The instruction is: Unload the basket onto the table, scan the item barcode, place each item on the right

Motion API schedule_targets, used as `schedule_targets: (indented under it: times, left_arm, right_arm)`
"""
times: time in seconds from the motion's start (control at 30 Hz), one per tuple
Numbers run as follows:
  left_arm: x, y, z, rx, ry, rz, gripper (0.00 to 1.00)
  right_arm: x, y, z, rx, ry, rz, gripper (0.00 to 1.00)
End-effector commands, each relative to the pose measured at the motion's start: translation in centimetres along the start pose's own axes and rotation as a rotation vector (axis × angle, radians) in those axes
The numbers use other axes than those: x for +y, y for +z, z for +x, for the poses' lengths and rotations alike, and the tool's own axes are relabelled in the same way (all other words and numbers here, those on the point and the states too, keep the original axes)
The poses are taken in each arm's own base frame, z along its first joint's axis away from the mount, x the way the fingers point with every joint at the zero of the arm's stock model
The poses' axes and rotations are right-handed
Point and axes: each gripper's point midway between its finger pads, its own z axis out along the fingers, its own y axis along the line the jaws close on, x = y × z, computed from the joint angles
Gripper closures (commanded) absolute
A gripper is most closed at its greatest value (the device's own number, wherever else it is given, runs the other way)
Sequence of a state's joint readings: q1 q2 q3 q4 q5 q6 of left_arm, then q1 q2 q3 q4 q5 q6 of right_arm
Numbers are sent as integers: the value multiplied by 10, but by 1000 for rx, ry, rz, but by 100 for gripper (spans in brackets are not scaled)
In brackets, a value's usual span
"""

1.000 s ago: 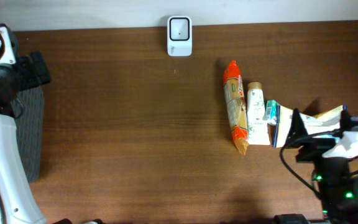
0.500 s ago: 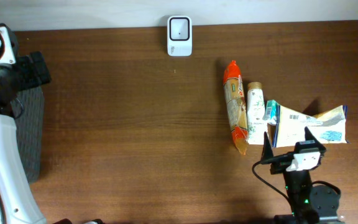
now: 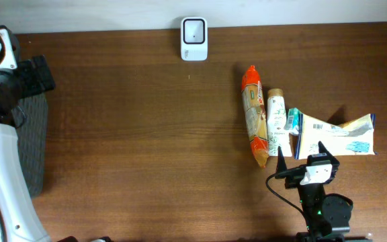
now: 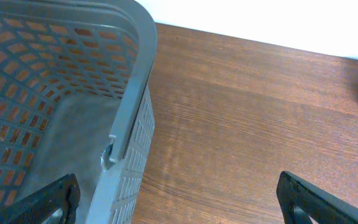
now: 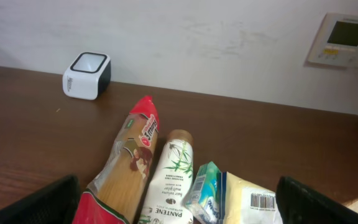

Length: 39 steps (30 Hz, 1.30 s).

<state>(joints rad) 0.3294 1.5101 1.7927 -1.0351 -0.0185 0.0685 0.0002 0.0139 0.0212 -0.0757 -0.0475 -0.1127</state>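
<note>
Right tool (image 3: pixel 301 150) withdrawn toward near edge, released wide, pointing at pasta packet (image 3: pixel 254 115)

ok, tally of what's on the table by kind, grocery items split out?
Scanner: 1
Basket: 1
Pasta packet: 1
Pantene bottle: 1
Small teal box: 1
Bag with barcode: 1
Total: 6

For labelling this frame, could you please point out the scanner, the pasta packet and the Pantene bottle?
scanner (image 3: pixel 194 39), overhead view, middle of its white body.
pasta packet (image 3: pixel 254 115), overhead view, middle of its wrapper.
Pantene bottle (image 5: pixel 168 174), right wrist view, middle of its body.
</note>
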Motion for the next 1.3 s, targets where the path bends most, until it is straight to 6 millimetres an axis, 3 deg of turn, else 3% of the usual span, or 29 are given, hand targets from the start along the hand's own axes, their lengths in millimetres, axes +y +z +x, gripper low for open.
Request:
schedule_targets:
  times: [0.0,0.77,0.9,1.0,1.07,1.13,1.17,1.27]
  left_arm:
    - [1,-5,-4,-17,15,-6,1]
    - [1,-6,-2,-15,15,-5,1]
    - [-21,-15,18,-1,54,37,1]
    - [-48,-24,54,36,110,89,1]
    - [-51,-28,62,-2,130,82,1]
    - [-57,-29,72,-75,134,94,1]
    - [-64,-28,73,-198,129,130,1]
    - [-76,-33,71,-405,125,192,1]
  right_arm:
    - [0,1,4,2,-6,2,2]
    - [0,1,4,2,-6,2,1]
    - [0,1,4,1,-6,2,1]
    - [0,1,4,1,-6,2,1]
    - [0,1,4,2,-6,2,1]
    - [0,1,4,1,-6,2,1]
    - [0,1,4,1,-6,2,1]
    - [0,1,4,2,-6,2,1]
